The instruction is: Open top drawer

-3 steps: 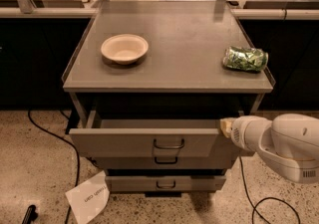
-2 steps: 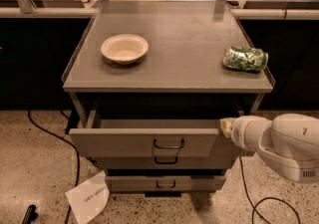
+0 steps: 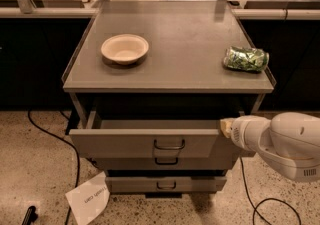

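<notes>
Grey top drawer (image 3: 145, 141) is seen partly drawn out just under the table (image 3: 170, 76), the gripper (image 3: 226, 128), its hold not discernible, placed below the table's right front corner; further outward pulling is judged needed.

The pale pincer (image 3: 226, 128) shows, at the right end of the top drawer (image 3: 125, 142); its white arm (image 3: 287, 144) is cut off by the right edge. The drawer's inside lies mostly in shadow under the surface (image 3: 185, 59) (the middle drawer (image 3: 210, 163) is largely hidden behind its front). The print on the floor paper (image 3: 89, 200) is unreadable.
</notes>
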